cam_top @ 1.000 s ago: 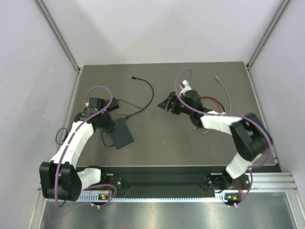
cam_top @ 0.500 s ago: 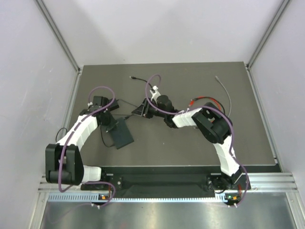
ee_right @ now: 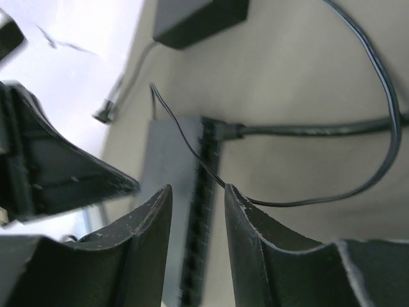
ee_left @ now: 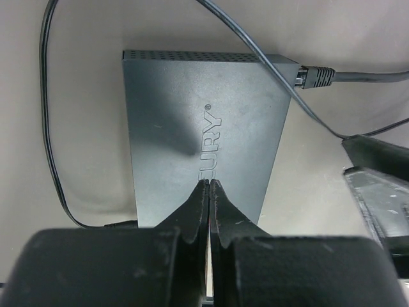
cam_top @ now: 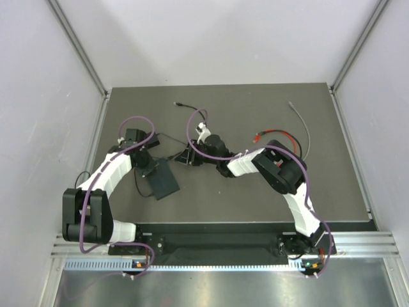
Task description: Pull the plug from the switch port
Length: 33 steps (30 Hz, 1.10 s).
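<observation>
The switch (cam_top: 165,180) is a flat dark box at the left of the mat. It also shows in the left wrist view (ee_left: 204,121) and the right wrist view (ee_right: 169,166). A plug (ee_left: 313,75) with a dark cable sits in a port at the switch's corner, also seen in the right wrist view (ee_right: 231,131). My left gripper (ee_left: 209,184) is shut, its tips down on the switch's top. My right gripper (ee_right: 197,192) is open and empty, its jaws either side of the port edge, a little short of the plug. In the top view it (cam_top: 182,156) is next to the switch's far corner.
A black adapter brick (ee_right: 198,16) lies beyond the switch. A thin black wire (ee_right: 192,150) crosses the port edge. A red and black cable (cam_top: 278,134) and a grey cable (cam_top: 301,123) lie at the right of the mat. Grey walls close in three sides.
My right arm has swung left across the mat, bringing its open gripper up to the switch's port edge. The left gripper has come down onto the switch.
</observation>
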Motion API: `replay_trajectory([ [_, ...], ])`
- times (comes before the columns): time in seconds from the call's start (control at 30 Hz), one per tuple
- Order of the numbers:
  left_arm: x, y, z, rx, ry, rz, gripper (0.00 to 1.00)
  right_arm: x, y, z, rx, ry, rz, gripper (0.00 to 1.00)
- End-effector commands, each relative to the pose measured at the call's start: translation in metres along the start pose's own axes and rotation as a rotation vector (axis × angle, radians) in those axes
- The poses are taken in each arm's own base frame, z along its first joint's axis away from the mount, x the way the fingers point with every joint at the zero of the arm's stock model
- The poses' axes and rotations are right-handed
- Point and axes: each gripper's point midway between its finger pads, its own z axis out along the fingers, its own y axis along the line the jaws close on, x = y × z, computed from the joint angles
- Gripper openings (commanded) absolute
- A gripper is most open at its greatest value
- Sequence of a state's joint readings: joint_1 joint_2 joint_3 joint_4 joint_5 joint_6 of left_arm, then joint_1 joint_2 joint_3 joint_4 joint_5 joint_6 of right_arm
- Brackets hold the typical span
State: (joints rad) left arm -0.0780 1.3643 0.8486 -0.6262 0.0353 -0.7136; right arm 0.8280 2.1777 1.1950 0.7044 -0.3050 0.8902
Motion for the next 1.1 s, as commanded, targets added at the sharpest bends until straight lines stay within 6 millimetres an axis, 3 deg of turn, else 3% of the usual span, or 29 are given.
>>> replay_trajectory([
  [0.0, -0.006, -0.003, 0.003, 0.018, -0.026, -0.016, 0.00, -0.010, 0.038, -0.011, -0.064, -0.047, -0.164, 0.39],
  [0.3, 0.000, -0.002, 0.001, 0.025, -0.004, -0.012, 0.00, 0.002, 0.029, -0.019, -0.015, -0.005, -0.175, 0.40],
  [0.43, 0.002, 0.000, -0.001, 0.021, -0.007, -0.010, 0.00, 0.008, 0.027, -0.006, -0.025, 0.026, -0.067, 0.37],
  [0.47, 0.003, 0.001, 0.000, 0.019, -0.001, -0.012, 0.00, 0.015, 0.018, -0.001, -0.008, 0.036, -0.033, 0.34],
  [0.5, 0.004, 0.001, 0.000, 0.020, 0.004, -0.014, 0.00, 0.013, 0.018, 0.003, -0.005, 0.030, 0.024, 0.28],
  [0.6, 0.007, 0.000, 0.002, 0.018, 0.025, -0.019, 0.00, 0.011, 0.015, 0.013, -0.046, 0.006, 0.092, 0.23],
  [1.07, 0.008, 0.001, 0.001, 0.005, 0.040, -0.019, 0.00, 0.009, -0.004, 0.044, -0.041, -0.032, 0.267, 0.31],
])
